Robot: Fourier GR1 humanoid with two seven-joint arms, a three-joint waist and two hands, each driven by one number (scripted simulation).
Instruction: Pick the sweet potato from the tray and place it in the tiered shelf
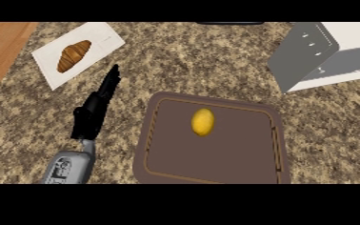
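Speckled, stone-like surface (211, 62) carries a matt brown tray (267, 162). A smooth yellow sweet potato (203, 121) rests there; the tiered shelf (309, 57) looks grey metal

— What does the arm look like?
— A grey forearm (68, 168), rounded, with pale panel markings near the lower edge.
— And the hand?
— The left hand (90, 117) is black, long and narrow.

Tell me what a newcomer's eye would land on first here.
The yellow sweet potato stands out, lying alone on the brown tray at the lower middle of the speckled counter. Next comes the left hand, black with straight fingers, left of the tray and pointing up toward a croissant on a white board. The grey tiered shelf stands at the upper right.
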